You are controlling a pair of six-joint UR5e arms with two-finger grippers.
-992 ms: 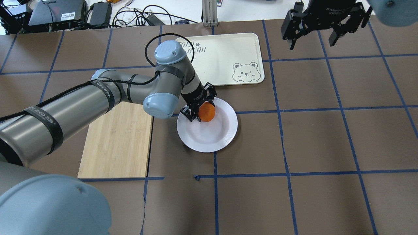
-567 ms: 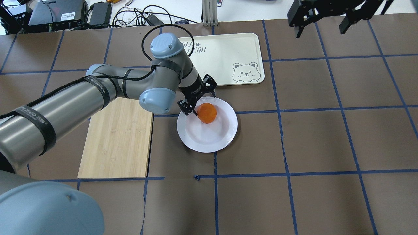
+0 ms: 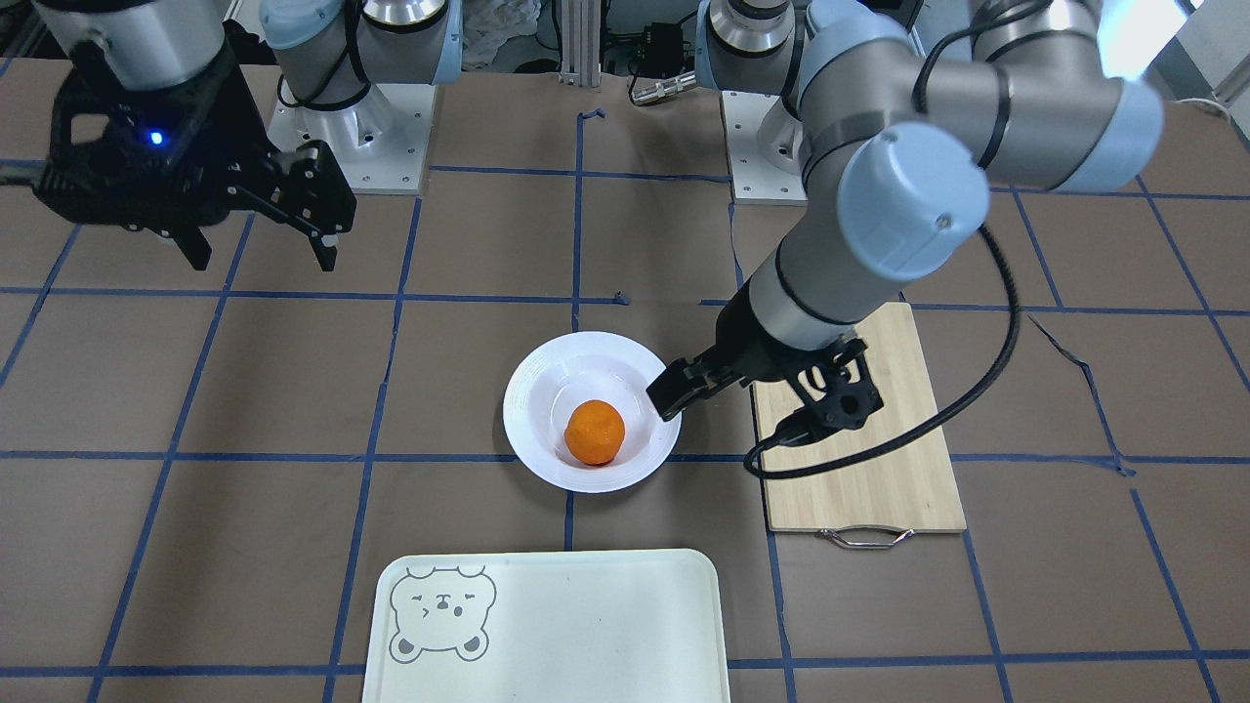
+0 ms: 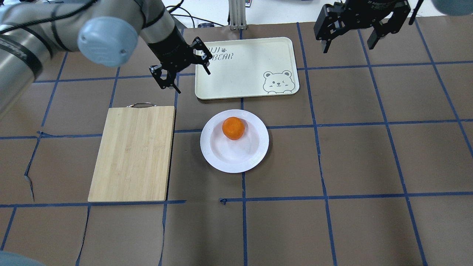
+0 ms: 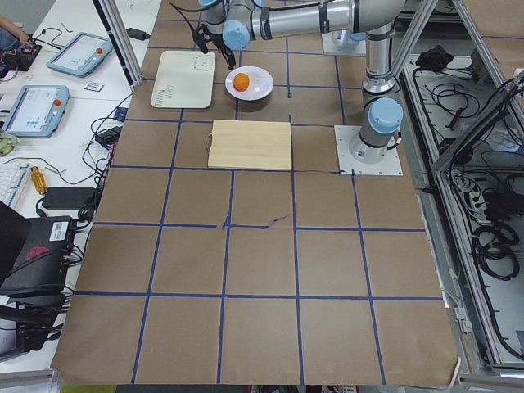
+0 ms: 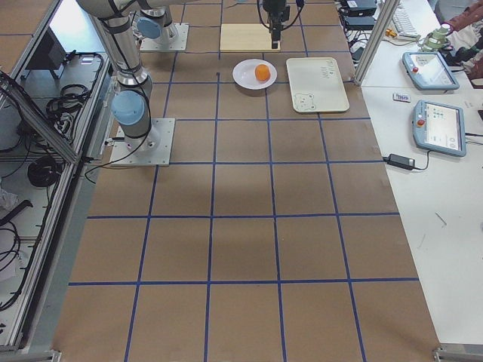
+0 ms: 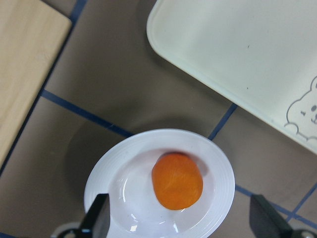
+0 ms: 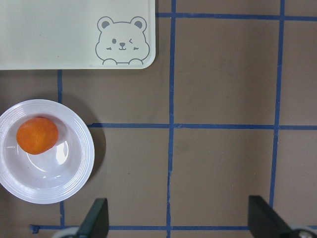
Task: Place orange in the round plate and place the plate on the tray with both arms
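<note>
The orange (image 4: 233, 128) lies in the round plate (image 4: 221, 162) at mid-table, towards the plate's far side, with nothing touching it. The tray (image 4: 245, 66) lies just beyond the plate, bear drawing at its near right corner. My left gripper (image 4: 192, 79) hangs open and holds nothing, high above the tray's left edge. In the left wrist view the orange (image 7: 177, 180) and the plate (image 7: 106, 168) lie below its fingertips (image 7: 96, 218). My right gripper (image 4: 347, 48) is open and raised at the far right. Its wrist view has the plate (image 8: 84, 148) at lower left.
A bamboo cutting board (image 4: 133, 153) with a metal handle lies left of the plate. The table is brown paper with blue tape lines. Cables and power bricks (image 4: 111, 14) sit beyond the far edge. The arm bases (image 3: 352, 127) stand on the robot's side.
My left gripper opened and let go of the orange, which now rests in the plate. The gripper then rose and drew back to the far left, beside the tray. The right gripper barely shifted.
</note>
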